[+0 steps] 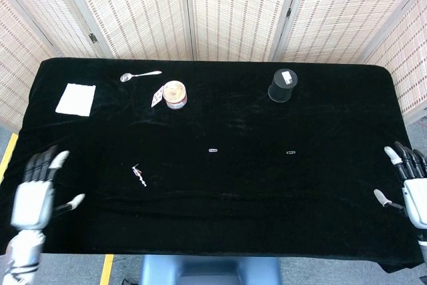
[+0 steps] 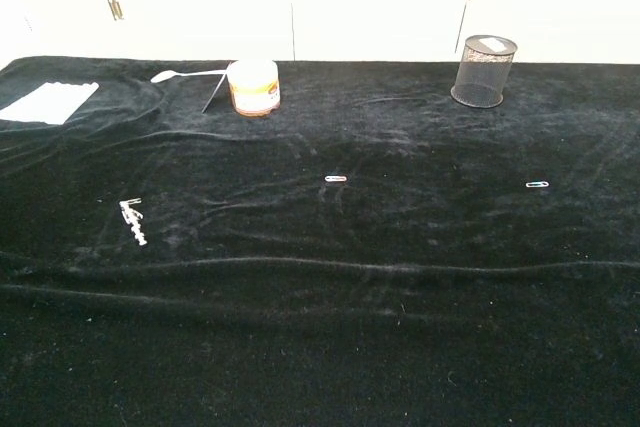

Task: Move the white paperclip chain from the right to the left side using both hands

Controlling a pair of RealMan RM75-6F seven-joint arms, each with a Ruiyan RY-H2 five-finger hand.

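Observation:
The white paperclip chain (image 1: 139, 176) lies bunched on the black cloth at the left side, also visible in the chest view as a short white chain (image 2: 132, 220). My left hand (image 1: 39, 191) hovers at the table's front left edge, fingers spread, holding nothing, well left of the chain. At the front right edge my right hand (image 1: 409, 186) is open with fingers apart and nothing in it. Neither hand shows in the chest view.
Two single paperclips (image 1: 213, 150) (image 1: 291, 153) lie mid-table. At the back stand a black mesh pen cup (image 1: 283, 85), a small round jar (image 1: 175, 93) with a card beside it, a spoon (image 1: 139, 75) and a white napkin (image 1: 76, 99).

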